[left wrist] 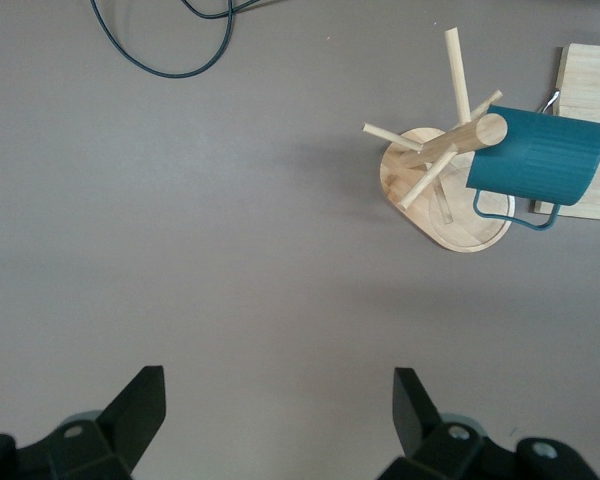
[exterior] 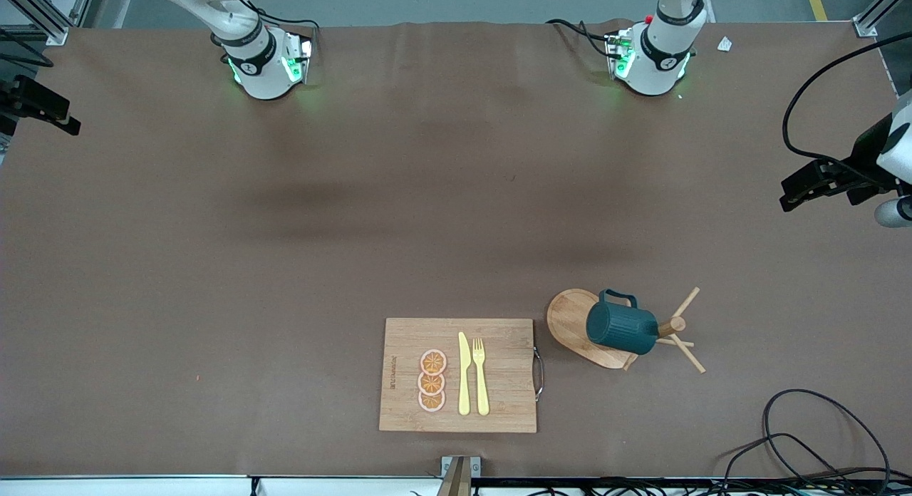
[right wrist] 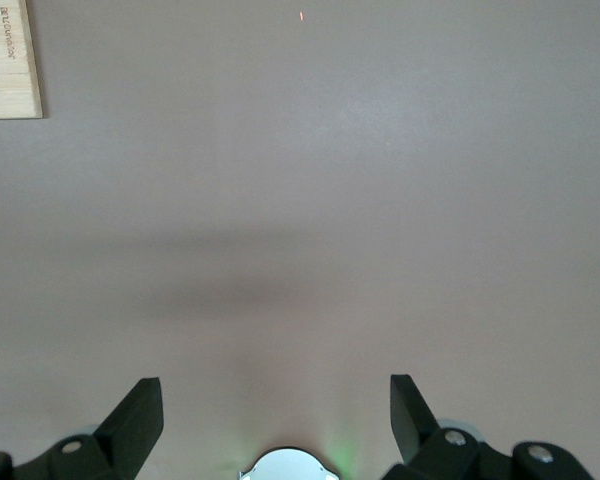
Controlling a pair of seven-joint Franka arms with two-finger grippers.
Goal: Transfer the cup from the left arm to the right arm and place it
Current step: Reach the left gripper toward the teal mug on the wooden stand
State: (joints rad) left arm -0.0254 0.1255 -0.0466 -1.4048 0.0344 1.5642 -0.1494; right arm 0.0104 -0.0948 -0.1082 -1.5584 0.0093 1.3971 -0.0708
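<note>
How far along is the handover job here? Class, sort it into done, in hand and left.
Done: nothing; the cup hangs on the wooden peg stand, beside the cutting board.
In hand: nothing; the left end effector is open over bare table, the right end effector open and empty, both waiting.
Left: lifting the cup off the stand, passing it between arms, placing it.

Only lettering seen: a small burnt-in brand mark along the short edge of the bamboo cutting board (exterior: 458,375), running sideways. Too small to read. Same mark in right wrist view, also illegible.
</note>
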